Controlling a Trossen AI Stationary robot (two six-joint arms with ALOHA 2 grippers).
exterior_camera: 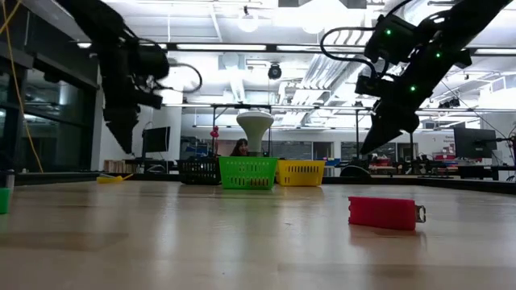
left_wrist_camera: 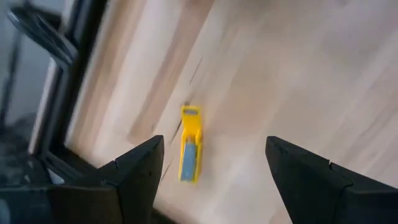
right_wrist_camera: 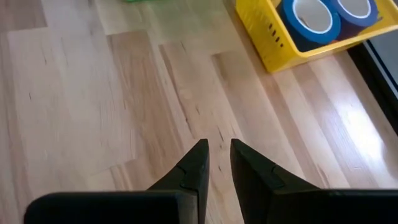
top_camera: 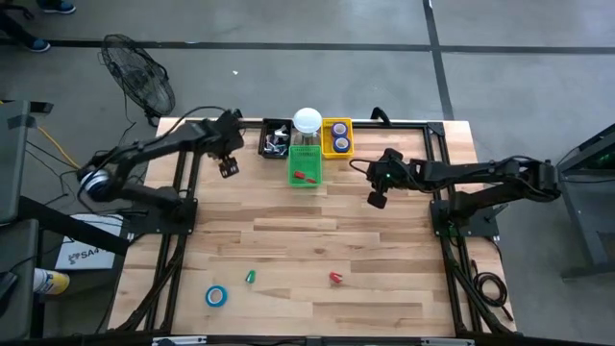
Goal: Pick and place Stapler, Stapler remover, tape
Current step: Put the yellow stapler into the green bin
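My left gripper (top_camera: 228, 165) hangs open over the table's far left part, near the black basket (top_camera: 276, 141). Its wrist view shows a small yellow stapler (left_wrist_camera: 190, 152) lying flat on the wood below the gap between the fingers (left_wrist_camera: 214, 146), untouched. My right gripper (top_camera: 376, 200) hovers right of the green basket (top_camera: 306, 165), all but shut with only a slit (right_wrist_camera: 217, 148) and nothing in it. Two blue tape rolls (right_wrist_camera: 317, 18) lie in the yellow basket (top_camera: 337, 137). Another blue tape roll (top_camera: 216, 296), a green piece (top_camera: 250, 277) and a red piece (exterior_camera: 385, 213) lie near the front edge.
The three baskets stand in a row at the far edge, and a white round-topped jar (top_camera: 307, 121) stands behind the green one, which holds a red item (top_camera: 306, 178). A fan (top_camera: 139, 77) stands beyond the far left corner. A person (exterior_camera: 239, 147) shows behind the baskets.
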